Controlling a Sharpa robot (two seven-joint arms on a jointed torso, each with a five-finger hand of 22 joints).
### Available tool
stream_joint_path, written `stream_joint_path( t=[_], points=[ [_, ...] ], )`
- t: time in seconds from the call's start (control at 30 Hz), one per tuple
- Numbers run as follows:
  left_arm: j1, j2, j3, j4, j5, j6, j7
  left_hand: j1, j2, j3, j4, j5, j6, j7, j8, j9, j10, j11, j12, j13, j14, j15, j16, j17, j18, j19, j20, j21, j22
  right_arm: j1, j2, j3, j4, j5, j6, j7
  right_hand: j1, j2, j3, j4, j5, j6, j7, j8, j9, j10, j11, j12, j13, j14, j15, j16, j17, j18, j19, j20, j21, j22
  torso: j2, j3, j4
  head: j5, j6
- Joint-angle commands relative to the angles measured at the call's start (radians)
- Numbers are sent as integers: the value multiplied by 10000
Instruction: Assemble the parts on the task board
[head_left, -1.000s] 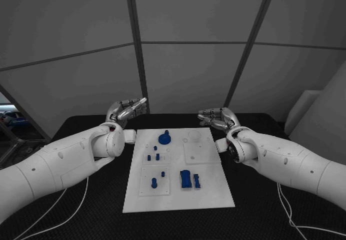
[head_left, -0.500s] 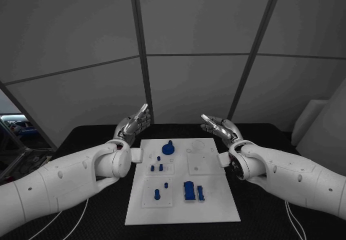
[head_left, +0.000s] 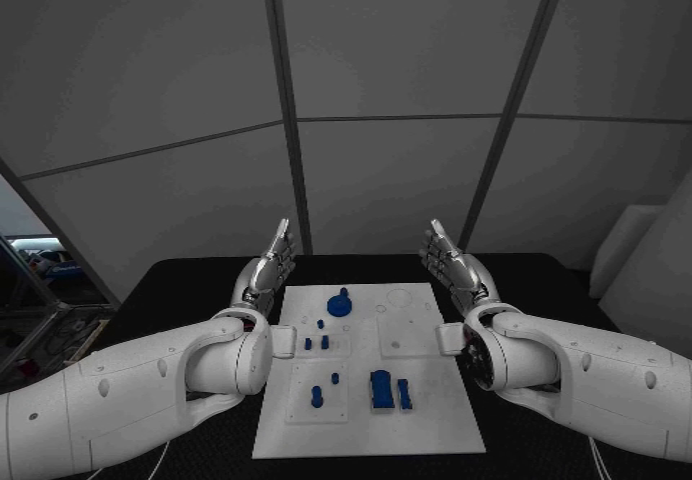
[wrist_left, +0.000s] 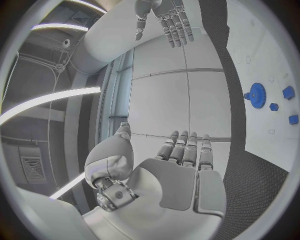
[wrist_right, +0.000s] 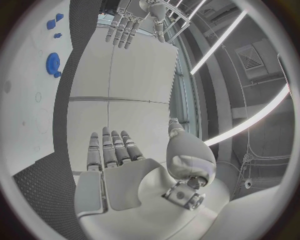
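Head view: blue parts (head_left: 381, 388) lie on task board (head_left: 433, 425).

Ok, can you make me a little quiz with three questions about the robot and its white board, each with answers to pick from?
1. Where do the robot's hands stand?
A. One at each side of the task board's far end
B. Both flat on the board's near end
C. Both under the table

2. What colour are the small parts on the board?
A. Red
B. Blue
C. Yellow

3. What are the hands doing?
A. Each grips a part
B. They squeeze one part together
C. They are open and hold nothing

Answers:
1. A: the left hand and the right hand rise beside the far end of the task board, one on each side.
2. B: the parts are blue against the white plate.
3. C: both wrist views show flat palms with straight fingers and nothing in them.
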Motion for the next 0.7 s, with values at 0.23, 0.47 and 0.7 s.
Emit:
stream_joint_path(
  t=[0.23,0.47,0.7],
  points=[
    [18,-5,6,27,-143,-491,327,-1824,-1,-54,1,-71,-1289,-31,-44,-14,-1330,-156,-58,-13,-1175,-112,-67,-15,-583,-820,-656,-60,-1081,23,-11,1,62,583,-624,451,-2063,1,-35,-147,-88,-1364,-82,-39,-22,-1458,-65,-70,-15,-1367,-16,-1082,-1366,-606,-1182,-366,-209,-29,1,4,0,-1,-2],
    [18,-5,6,27,-143,-491,327,-2329,-1,-54,1,-71,-1653,-31,-44,-14,-1701,-156,-58,-13,-1499,-112,-67,-15,-583,-1016,-656,-60,-1081,23,-11,1,62,583,-624,451,-2631,1,-35,-147,-88,-1739,-82,-39,-22,-1865,-65,-70,-15,-1742,-16,-1082,-1745,-606,-1483,-366,-209,-29,1,4,0,-1,-2],
    [18,-5,6,27,-143,-491,327,-2727,-1,-54,1,-71,-1908,-31,-44,-14,-1966,-156,-58,-13,-1727,-112,-67,-15,-583,-1739,-656,-60,-1081,23,-11,1,62,583,-624,451,-3095,1,-35,-147,-88,-2035,-82,-39,-22,-2187,-65,-70,-15,-2022,-16,-1082,-2052,-606,-1728,-366,-209,-29,1,4,0,-1,-2]
  ],
)
